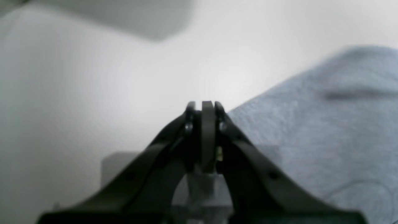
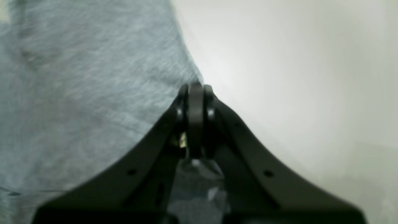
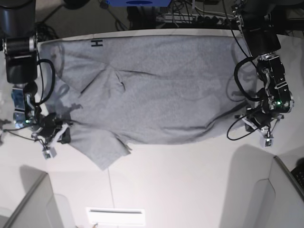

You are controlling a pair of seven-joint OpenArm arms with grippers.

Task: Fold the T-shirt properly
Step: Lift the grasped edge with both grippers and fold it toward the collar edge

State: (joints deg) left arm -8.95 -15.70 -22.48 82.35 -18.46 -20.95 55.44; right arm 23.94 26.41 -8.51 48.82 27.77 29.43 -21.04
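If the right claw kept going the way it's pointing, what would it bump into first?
Probably the T-shirt. The right claw is shut, and its tips sit right at the shirt's edge, with bare table beside it. The picture is blurry, so it may already be touching or pinching the cloth.

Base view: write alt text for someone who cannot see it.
A grey T-shirt lies spread across a white table, seen from above, with a sleeve sticking out toward the near edge. The right gripper is at the shirt's edge on the image's left, the left gripper at its edge on the image's right; both are shut.
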